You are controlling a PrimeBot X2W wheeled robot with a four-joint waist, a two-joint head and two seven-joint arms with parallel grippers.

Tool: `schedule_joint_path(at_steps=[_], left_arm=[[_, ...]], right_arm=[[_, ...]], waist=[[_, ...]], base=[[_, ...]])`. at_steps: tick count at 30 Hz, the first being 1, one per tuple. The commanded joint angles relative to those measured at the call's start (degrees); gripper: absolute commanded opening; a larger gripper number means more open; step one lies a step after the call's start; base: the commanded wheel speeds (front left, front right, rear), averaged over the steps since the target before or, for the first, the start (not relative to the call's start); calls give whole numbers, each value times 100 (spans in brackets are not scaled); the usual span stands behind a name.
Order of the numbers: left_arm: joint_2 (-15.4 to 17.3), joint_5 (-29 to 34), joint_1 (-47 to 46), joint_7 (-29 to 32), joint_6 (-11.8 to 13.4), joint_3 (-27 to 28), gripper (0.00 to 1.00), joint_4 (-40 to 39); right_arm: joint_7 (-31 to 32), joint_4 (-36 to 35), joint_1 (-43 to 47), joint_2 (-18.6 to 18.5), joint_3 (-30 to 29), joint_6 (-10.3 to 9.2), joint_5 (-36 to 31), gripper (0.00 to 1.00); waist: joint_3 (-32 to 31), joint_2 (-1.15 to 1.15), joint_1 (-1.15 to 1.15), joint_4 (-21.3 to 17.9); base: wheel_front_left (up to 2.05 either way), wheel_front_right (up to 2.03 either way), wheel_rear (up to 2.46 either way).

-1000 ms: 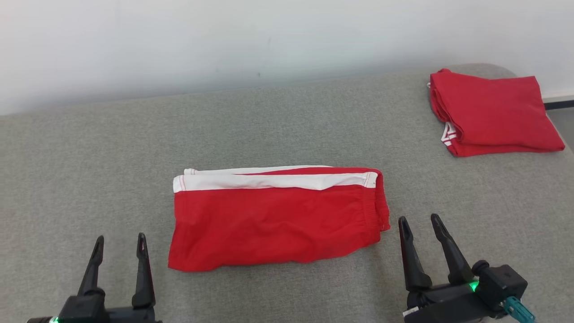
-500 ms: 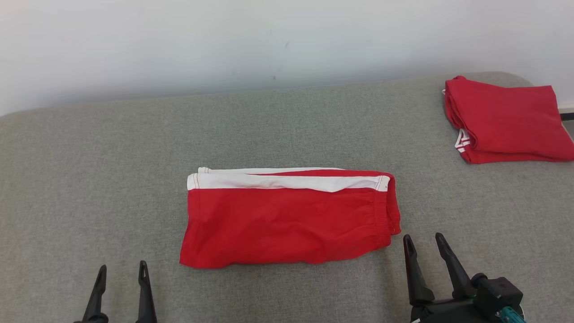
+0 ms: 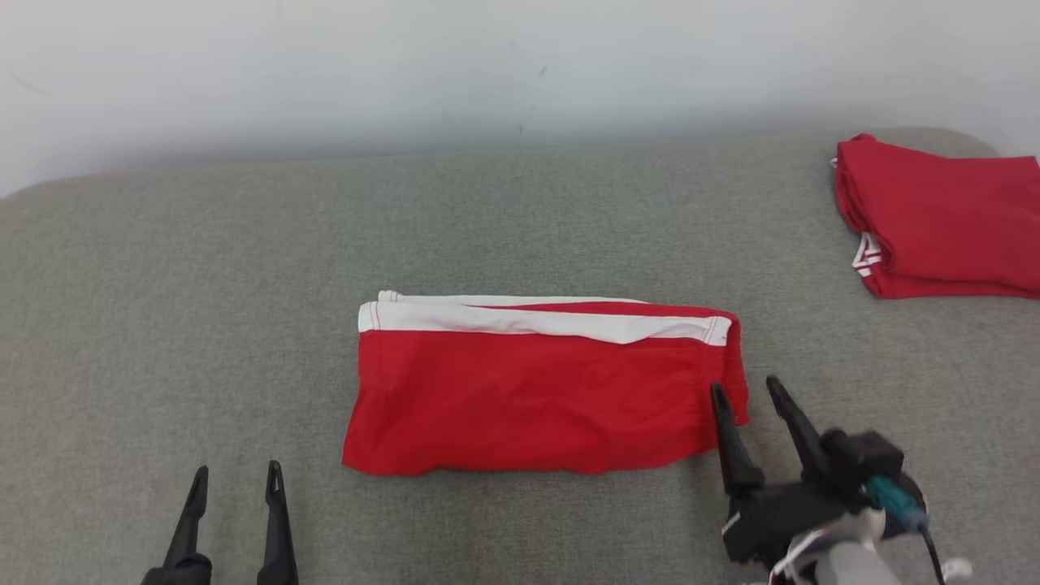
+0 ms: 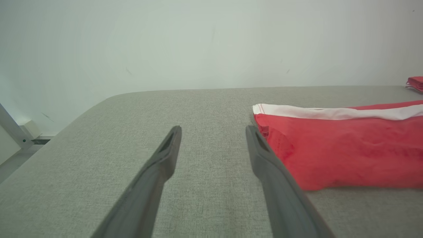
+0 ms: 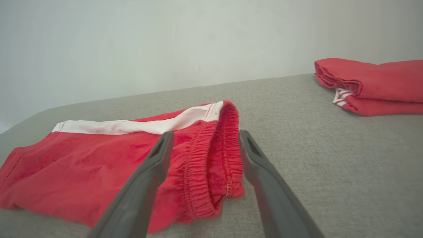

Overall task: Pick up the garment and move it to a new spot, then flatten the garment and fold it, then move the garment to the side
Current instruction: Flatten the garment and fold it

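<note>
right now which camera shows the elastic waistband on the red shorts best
The right wrist view: the waistband sits close up, its gathered elastic and stitching plain. The head view has the waistband as a small puckered strip at the shorts' right end. The left wrist view gives the shorts' opposite end.

The folded red cloth shorts (image 3: 536, 398) carry a broad white band along one edge. The padded woven surface (image 3: 203, 309) is mottled grey. A second folded red garment (image 3: 951, 219) shows thin white stripes. The left gripper (image 3: 237, 466) and right gripper (image 3: 744, 382) are black.
</note>
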Motion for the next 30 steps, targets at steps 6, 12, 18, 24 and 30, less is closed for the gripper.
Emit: schedule_joint_path(at_steps=[6, 12, 18, 24, 30], left_arm=[[-20, -70, -143, -17, -103, -23, 100, 98], [-25, -131, -212, -17, -111, -66, 100, 163], [-27, -199, -214, -17, -81, -173, 100, 197], [-27, -199, -232, -17, -95, -195, 100, 226], [-27, -179, -109, -17, -108, -212, 100, 267]], right_arm=[[1, 1117, -944, -197, 54, -17, -142, 100], [0, 2141, -1448, -323, -118, -17, -227, 100], [2, 3155, -1724, -240, -144, -17, 67, 100], [4, 3531, -1949, -165, 7, -17, 360, 100], [6, 3822, -2138, -239, 390, -17, 708, 0]], waist=[[190, 0, 0, 240], [188, 0, 0, 387], [178, 0, 0, 483], [182, 0, 0, 522], [70, 0, 0, 476]], base=[[0, 0, 0], [0, 0, 0], [0, 0, 0], [0, 0, 0], [0, 0, 0]])
